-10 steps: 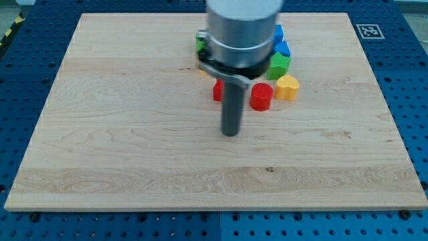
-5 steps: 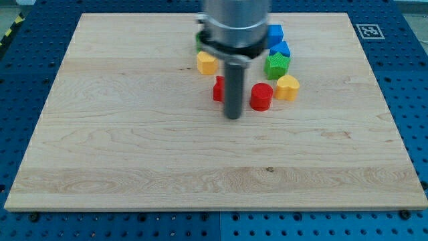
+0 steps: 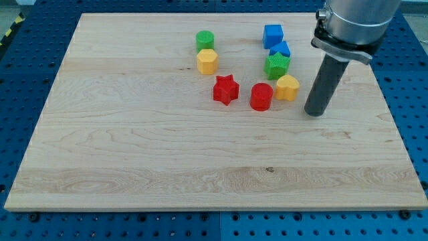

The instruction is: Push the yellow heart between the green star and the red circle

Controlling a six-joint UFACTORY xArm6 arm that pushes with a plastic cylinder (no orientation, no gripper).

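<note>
The yellow heart (image 3: 287, 87) lies right of the red circle (image 3: 261, 96) and just below the green star (image 3: 277, 65), close to both. My tip (image 3: 314, 112) rests on the board to the right of the yellow heart and slightly lower, a small gap apart from it. The rod rises from there to the arm's grey body at the view's top right.
A red star (image 3: 226, 90) lies left of the red circle. A yellow hexagon (image 3: 207, 61) and a green circle (image 3: 204, 40) sit further up and left. Two blue blocks (image 3: 273, 35) (image 3: 281, 49) lie above the green star. The wooden board (image 3: 100, 134) ends in blue pegboard.
My tip has moved from the board's middle, left of the red circle, across to the right side of the yellow heart. The blocks have not moved.
</note>
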